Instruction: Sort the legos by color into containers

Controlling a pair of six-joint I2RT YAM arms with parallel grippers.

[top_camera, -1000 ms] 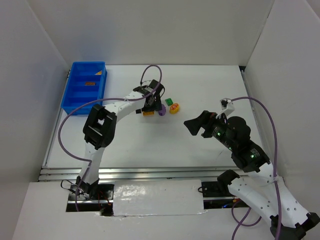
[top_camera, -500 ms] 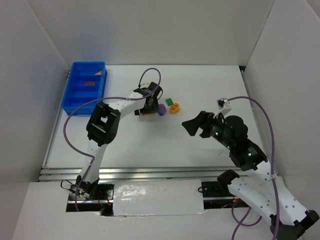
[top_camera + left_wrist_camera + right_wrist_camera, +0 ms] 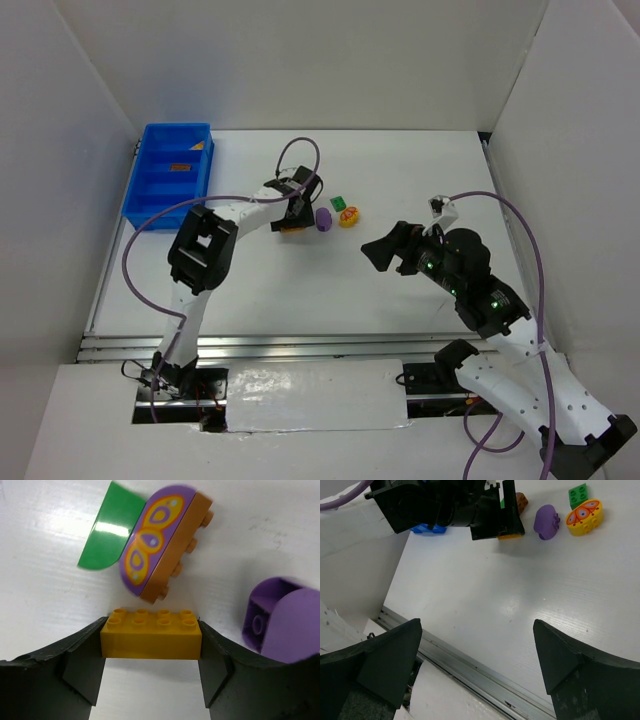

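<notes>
Orange brick (image 3: 151, 640) near the table's middle: I am clamping my left claw (image 3: 151, 630) on its ends. A purple piece (image 3: 282, 620), green piece (image 3: 107, 535) and butterfly piece (image 3: 155, 537) are waiting beside it. The blue bin (image 3: 160, 207) at the far-left corner is holding few.

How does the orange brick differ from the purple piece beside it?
The orange brick is rectangular with eight studs; the purple piece is rounded. The orange brick is gripped by the left tool; the purple piece lies loose, hollow side showing. Both sit on the table.
</notes>
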